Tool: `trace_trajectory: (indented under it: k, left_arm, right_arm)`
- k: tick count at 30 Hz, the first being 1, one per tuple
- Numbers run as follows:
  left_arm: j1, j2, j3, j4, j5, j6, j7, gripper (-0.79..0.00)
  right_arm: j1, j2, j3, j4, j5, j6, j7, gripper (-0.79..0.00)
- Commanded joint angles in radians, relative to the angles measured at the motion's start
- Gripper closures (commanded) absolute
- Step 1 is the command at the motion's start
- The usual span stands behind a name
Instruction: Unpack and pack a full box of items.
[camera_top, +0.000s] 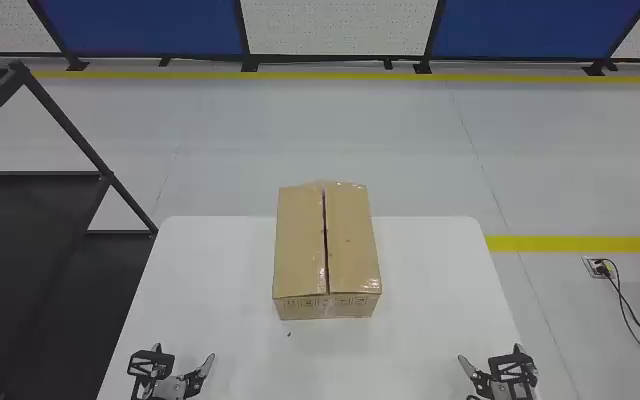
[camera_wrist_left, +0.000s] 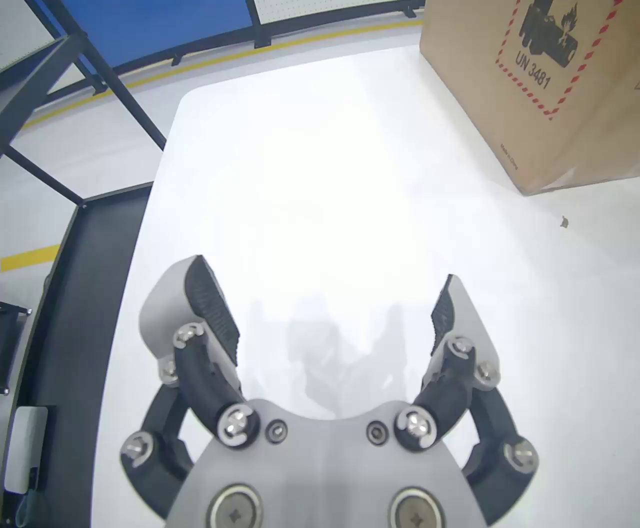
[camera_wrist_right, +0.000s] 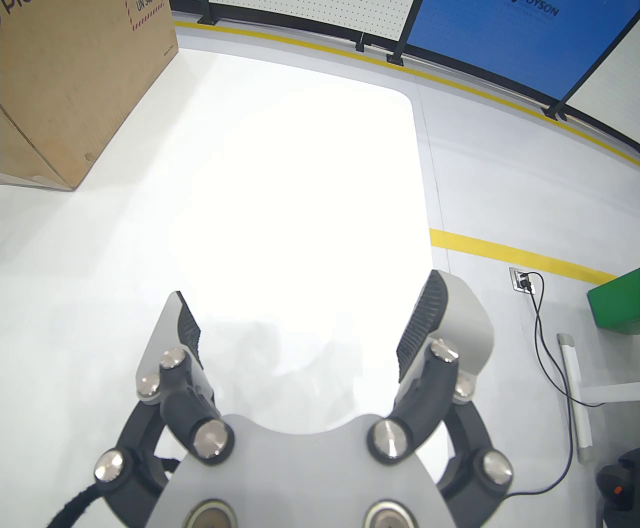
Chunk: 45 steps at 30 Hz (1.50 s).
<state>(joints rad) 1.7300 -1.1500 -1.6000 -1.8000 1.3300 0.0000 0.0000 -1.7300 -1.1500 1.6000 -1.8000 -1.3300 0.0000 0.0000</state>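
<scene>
A brown cardboard box (camera_top: 327, 250) stands in the middle of the white table (camera_top: 210, 290), its top flaps folded down with a gap along the centre seam. A corner of the box (camera_wrist_left: 540, 85) with a red-bordered label shows in the left wrist view, and its other near corner (camera_wrist_right: 75, 75) in the right wrist view. My left gripper (camera_wrist_left: 325, 295) hovers open over bare table at the near left edge (camera_top: 170, 368), apart from the box. My right gripper (camera_wrist_right: 310, 310) hangs open over the near right edge (camera_top: 498, 374), with nothing between its fingers.
A black metal rack (camera_top: 50, 230) stands left of the table, its dark shelf (camera_wrist_left: 65, 310) close to the table's edge. Blue and white partition panels (camera_top: 330, 25) line the back. A floor socket with a cable (camera_wrist_right: 525, 282) lies right of the table.
</scene>
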Motion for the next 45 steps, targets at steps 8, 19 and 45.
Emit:
trace_trajectory:
  k: [8,19,45]
  left_arm:
    - [0.000,0.000,0.000,0.000,0.000,0.000,0.000,-0.785]
    - [0.014,0.000,-0.026,0.005,-0.033,-0.042,0.060,-0.785]
    - [0.077,0.017,-0.177,-0.175,0.050,-0.246,0.261,-0.785]
  right_arm:
    - [0.000,0.000,0.000,0.000,0.000,0.000,0.000,-0.784]
    - [-0.009,0.001,-0.018,-0.043,-0.115,-0.009,-0.084,-0.785]
    - [0.003,0.012,-0.144,-0.239,-0.533,-0.174,-0.235,-0.785]
